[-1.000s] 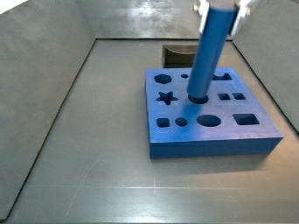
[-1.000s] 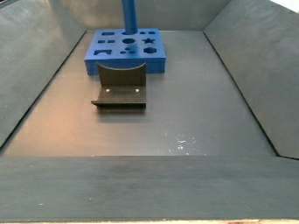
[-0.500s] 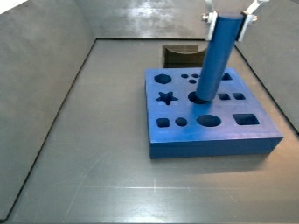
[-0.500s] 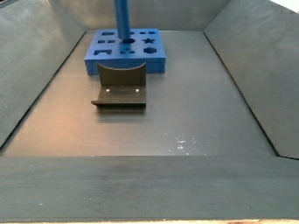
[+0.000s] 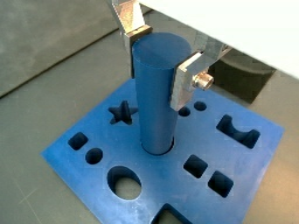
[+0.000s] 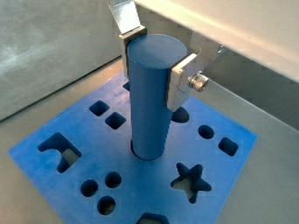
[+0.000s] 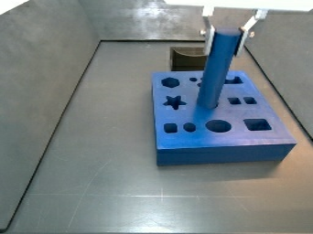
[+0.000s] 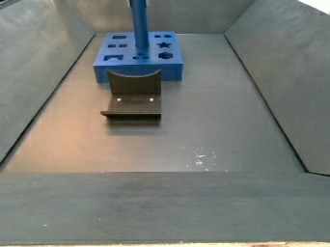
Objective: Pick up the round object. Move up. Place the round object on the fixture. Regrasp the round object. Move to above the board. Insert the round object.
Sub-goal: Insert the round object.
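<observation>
Your gripper (image 5: pixel 162 54) pinches the round object (image 5: pixel 156 96) near its top. That keeps it upright, lower end seated in the board (image 5: pixel 111 146).

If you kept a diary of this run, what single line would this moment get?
phase: insert | gripper: flanking peg top, grip unclear | round object: upright, lower end in board hole | fixture: empty

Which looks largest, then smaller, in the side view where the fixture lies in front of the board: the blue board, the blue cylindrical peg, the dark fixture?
1. Thick blue slab board with cut-out holes.
2. Dark olive-brown fixture block, nearer the camera, so this rank is unsure.
3. Smooth blue cylindrical peg, cut off by the frame edge.

The tool shows in the opposite side view, at the peg's top.
</observation>
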Robot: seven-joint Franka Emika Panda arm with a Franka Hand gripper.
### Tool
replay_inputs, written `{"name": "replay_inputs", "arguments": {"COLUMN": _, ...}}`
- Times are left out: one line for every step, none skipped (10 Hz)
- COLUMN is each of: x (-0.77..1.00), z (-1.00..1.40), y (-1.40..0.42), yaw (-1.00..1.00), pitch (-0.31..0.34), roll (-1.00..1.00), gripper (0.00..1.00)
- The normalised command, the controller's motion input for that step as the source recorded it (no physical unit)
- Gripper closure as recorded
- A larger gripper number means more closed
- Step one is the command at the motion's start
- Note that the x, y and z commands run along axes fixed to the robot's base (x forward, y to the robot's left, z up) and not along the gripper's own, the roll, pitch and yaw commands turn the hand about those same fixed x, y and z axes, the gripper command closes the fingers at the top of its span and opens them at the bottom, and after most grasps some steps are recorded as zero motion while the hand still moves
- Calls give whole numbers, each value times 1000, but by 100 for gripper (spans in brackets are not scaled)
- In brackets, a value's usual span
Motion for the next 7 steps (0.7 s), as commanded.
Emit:
{"name": "replay_inputs", "arguments": {"x": 194, "z": -766, "y": 0, "yaw": -146, "pitch": -83, "roll": -44, "gripper": 100}}
{"name": "replay_inputs", "arguments": {"x": 194, "z": -871, "y": 0, "yaw": -137, "pitch": -91, "roll": 0, "gripper": 100}}
{"name": "replay_inputs", "arguments": {"x": 174, "z": -814, "y": 0, "yaw": -126, "pitch": -97, "roll": 0, "gripper": 100}}
{"name": "replay_inputs", "arguments": {"x": 131, "z": -586, "y": -11, "yaw": -94, "pitch": -74, "roll": 0, "gripper": 100}}
{"name": "replay_inputs", "arguments": {"x": 0, "z": -106, "y": 0, "yaw": 0, "pitch": 0, "roll": 0, "gripper": 100}}
{"name": "replay_inputs", "arguments": {"x": 0, "z": 0, "y": 6, "yaw": 0, "pitch": -3, "roll": -21, "gripper": 100}}
{"name": "replay_inputs", "arguments": {"x": 0, "z": 0, "y": 0, "yaw": 0, "pitch": 0, "roll": 0, "gripper": 100}}
